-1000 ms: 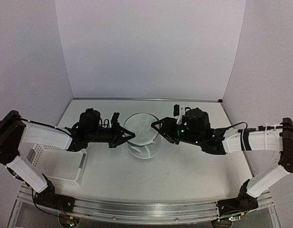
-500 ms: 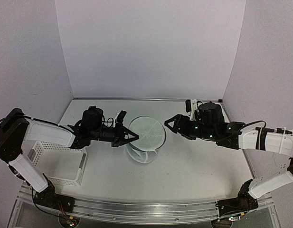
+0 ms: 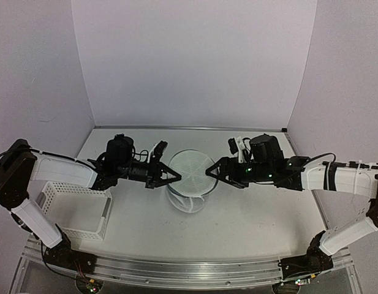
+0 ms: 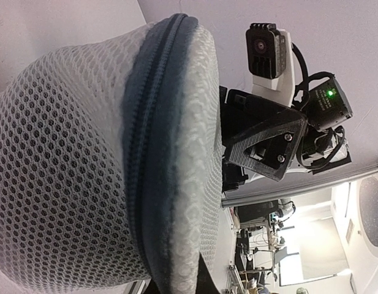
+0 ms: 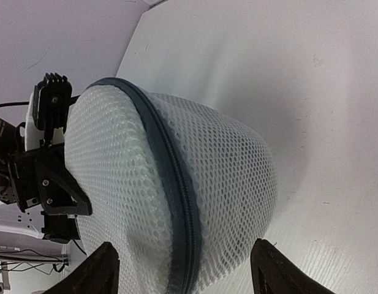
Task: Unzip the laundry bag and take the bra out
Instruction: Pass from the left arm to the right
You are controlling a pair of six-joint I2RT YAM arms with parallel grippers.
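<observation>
Nearest, the two arm bases sat on a metal rail along the near edge of the table. Just beyond it on the left stood a white lattice basket, partly under the left arm and well apart from the bag.

Farther in, over the middle of the table, the laundry bag hung between the two arms. It was tipped so that one round mesh face turned up toward the overhead camera, while its lower end hung above the table. The left jaws were clamped on the bag's left rim, pinching the mesh there.

The right arm reached in from the opposite side. The right jaws stood wide and gripped nothing, their tips just beside the bag's right rim. Whether they touched it could not be told. The right wrist view showed both fingers spread apart with the bag ahead of them.

In both wrist views a dark zip ran around the drum's edge, and the stretch in view was closed. What lay inside could not be made out through the white mesh.

Beyond the bag, each wrist camera saw the other arm's black head. Farthest back rose the plain pale wall.
</observation>
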